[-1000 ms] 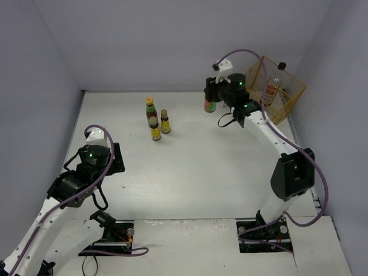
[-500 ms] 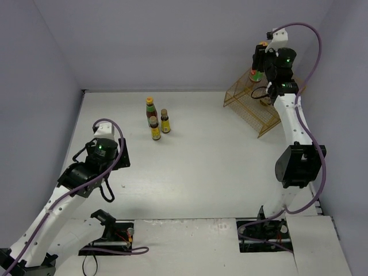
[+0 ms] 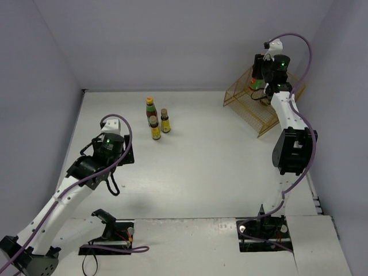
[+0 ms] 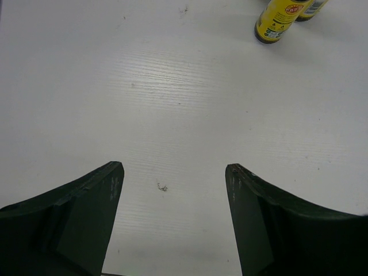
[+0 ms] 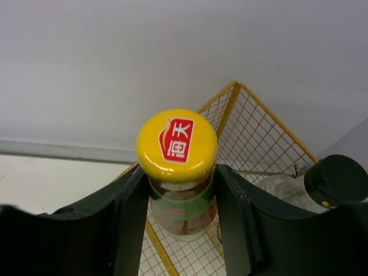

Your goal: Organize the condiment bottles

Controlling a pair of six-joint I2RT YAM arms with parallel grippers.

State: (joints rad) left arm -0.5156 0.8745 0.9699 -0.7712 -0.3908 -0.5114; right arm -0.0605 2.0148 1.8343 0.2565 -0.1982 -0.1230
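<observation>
Pinching a dark red yellow-capped bottle (image 5: pixel 177 144) over the yellow wire basket (image 5: pixel 259 132), my right gripper (image 5: pixel 181 195) could drop it onto the clear black-capped bottle (image 5: pixel 336 181) beside its fingers. My left gripper (image 4: pixel 172 178) is spread, empty.

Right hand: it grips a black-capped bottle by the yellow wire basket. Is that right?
No. The right hand grips a yellow-capped bottle by the yellow wire basket; the black-capped bottle sits in that basket, as the right wrist view shows.
</observation>
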